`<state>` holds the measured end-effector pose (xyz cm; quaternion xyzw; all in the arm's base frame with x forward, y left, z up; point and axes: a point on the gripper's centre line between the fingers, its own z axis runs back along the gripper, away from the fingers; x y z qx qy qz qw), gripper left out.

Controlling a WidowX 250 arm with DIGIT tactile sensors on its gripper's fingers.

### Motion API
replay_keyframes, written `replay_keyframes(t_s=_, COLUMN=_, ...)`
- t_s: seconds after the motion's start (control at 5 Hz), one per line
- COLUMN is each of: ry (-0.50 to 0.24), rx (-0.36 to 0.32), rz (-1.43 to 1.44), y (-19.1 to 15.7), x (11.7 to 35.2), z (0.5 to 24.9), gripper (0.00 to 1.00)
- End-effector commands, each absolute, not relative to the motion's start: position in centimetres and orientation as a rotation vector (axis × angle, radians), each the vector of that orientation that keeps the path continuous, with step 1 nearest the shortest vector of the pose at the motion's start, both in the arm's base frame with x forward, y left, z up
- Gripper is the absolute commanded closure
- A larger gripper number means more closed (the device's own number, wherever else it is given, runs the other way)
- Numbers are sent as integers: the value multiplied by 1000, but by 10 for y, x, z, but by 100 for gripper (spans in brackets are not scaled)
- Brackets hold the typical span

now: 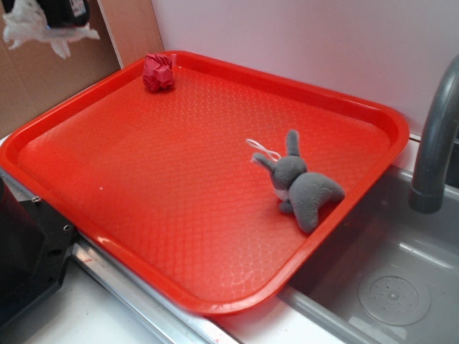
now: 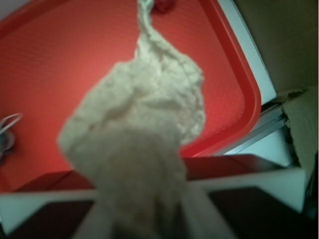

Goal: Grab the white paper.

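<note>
While the red tray (image 1: 215, 215) lies tilted across the corner of the grey sink (image 1: 401, 287), the white paper (image 1: 32, 29) hangs high at the upper left of the exterior view, well clear of the tray's surface. It dangles from the dark tool (image 1: 61, 11), of which only the lower edge shows at the top of that picture. In the wrist view the white paper (image 2: 144, 139) fills the middle of the picture, crumpled and pale, with a thin twisted tail running upward toward the far end of the tray (image 2: 60, 74). Its lower part is pinched in the tool (image 2: 149, 214), so the tool is closed around the wad and carries it in the air.

On the tray, the small red paper ball (image 1: 158, 72) sits near the far rim, close to the back corner. The grey plush bunny (image 1: 301, 185) lies near the right rim, beside the sink, with a white loop (image 1: 264, 150) by its ears. These two are well apart from each other.

A curved grey faucet (image 1: 436, 143) rises at the right edge, over the sink. Brown cardboard (image 1: 43, 79) stands behind the tray at the left, and a pale wall (image 1: 301, 43) runs behind it at the right.
</note>
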<state>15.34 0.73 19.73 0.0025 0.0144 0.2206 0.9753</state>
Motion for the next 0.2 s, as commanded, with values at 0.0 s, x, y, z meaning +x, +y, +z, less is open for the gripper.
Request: replay_keyframes(t_s=0.0, ry=-20, rx=6, rz=423, y=-27, x=169, z=234, gripper=100)
